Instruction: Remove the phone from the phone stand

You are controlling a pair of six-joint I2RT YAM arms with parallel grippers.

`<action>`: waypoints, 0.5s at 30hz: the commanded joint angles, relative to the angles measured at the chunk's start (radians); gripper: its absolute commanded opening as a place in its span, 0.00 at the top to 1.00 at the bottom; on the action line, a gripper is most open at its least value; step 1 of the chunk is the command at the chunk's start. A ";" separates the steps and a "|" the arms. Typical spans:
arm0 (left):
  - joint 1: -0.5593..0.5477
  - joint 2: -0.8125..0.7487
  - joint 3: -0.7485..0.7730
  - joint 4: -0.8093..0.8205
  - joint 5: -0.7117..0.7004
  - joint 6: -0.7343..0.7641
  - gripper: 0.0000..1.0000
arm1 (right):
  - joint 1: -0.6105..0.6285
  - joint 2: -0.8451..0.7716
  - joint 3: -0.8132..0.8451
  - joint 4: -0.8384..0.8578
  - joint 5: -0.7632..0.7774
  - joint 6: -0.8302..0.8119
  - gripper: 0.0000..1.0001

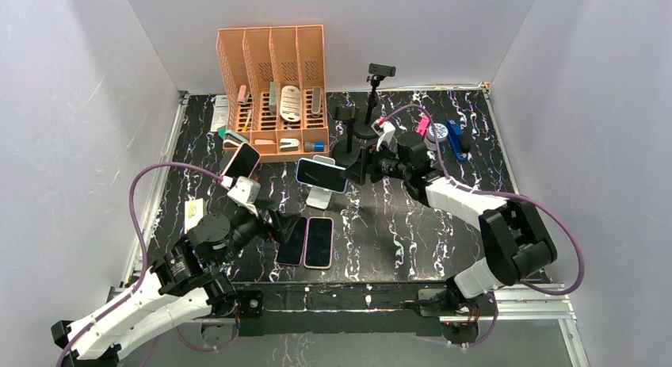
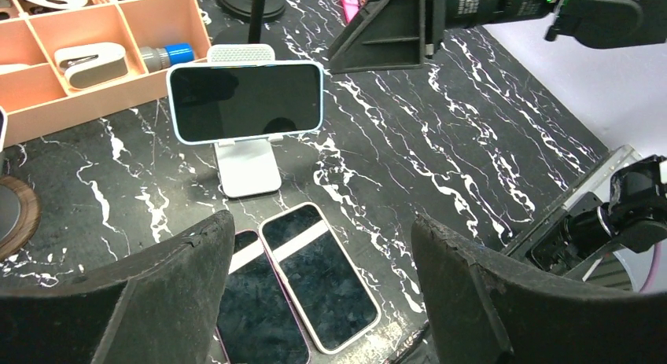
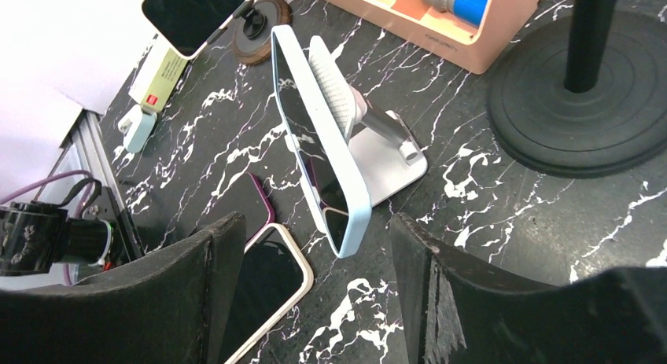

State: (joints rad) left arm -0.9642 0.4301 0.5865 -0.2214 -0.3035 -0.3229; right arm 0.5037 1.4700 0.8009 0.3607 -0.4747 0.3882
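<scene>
The top view looks down over the whole table (image 1: 380,224); both wrist views sit low, facing the phone (image 2: 245,101), the left from the front and the right from the side.

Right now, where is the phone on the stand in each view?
Top external: phone at the centre.
Left wrist: phone upper left of centre, screen facing us.
Right wrist: phone at centre, seen edge-on.
Shared landmark: pale-cased flat phone lying before it.

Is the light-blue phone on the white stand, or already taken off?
On the stand. The light-blue phone sits landscape on the white stand, its back against the stand's round pad.
</scene>
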 commanded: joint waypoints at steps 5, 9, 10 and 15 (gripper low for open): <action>0.001 0.004 0.000 0.026 0.044 0.029 0.21 | -0.016 0.086 0.020 0.138 -0.097 -0.044 0.27; 0.001 0.008 -0.004 0.033 0.044 0.034 0.21 | -0.021 0.132 0.041 0.150 -0.124 -0.047 0.29; 0.001 0.010 -0.004 0.033 0.042 0.034 0.21 | -0.023 0.141 0.046 0.152 -0.129 -0.047 0.29; 0.001 0.023 -0.001 0.032 0.035 0.033 0.21 | -0.024 0.165 0.054 0.168 -0.156 -0.045 0.32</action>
State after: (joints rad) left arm -0.9642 0.4393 0.5842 -0.2089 -0.2684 -0.3054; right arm 0.4839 1.6283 0.8051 0.4587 -0.5831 0.3607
